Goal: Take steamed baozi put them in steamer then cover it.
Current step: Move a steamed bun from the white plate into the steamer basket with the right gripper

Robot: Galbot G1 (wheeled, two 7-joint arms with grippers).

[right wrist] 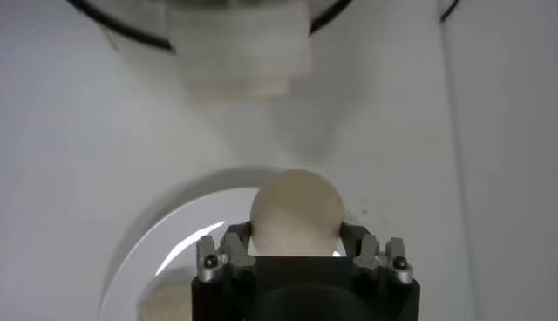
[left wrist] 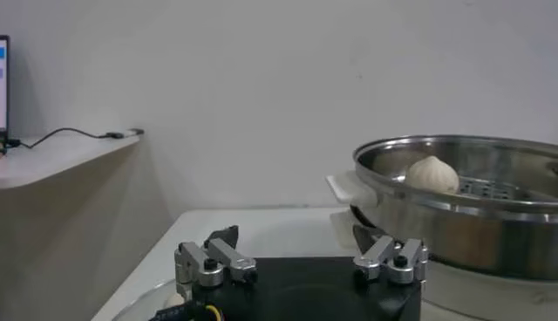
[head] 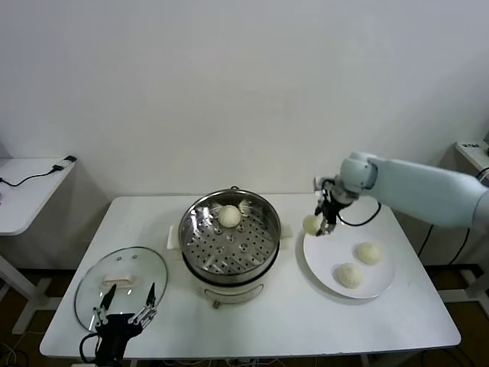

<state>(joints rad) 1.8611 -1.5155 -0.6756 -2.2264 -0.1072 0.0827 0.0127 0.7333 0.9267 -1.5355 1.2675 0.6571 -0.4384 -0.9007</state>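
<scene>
My right gripper (head: 316, 223) is shut on a cream-white baozi (head: 312, 223) and holds it above the left edge of the white plate (head: 380, 284), between plate and steamer. The held baozi shows in the lower middle of the right wrist view (right wrist: 296, 209). Two more baozi (head: 369, 253) (head: 348, 275) lie on the plate. One baozi (head: 229, 215) sits at the back of the shiny steamer (head: 195, 245), also in the left wrist view (left wrist: 433, 174). The glass cover (head: 95, 287) lies flat at the front left. My left gripper (head: 126, 302) is open, raised well above the table's front edge by the cover.
The steamer (left wrist: 453, 209) stands on its cream cooker base (head: 229, 290) in the table's middle. A side table with a cable (head: 30, 180) stands at the far left. Another unit's edge (head: 474, 153) shows at the far right.
</scene>
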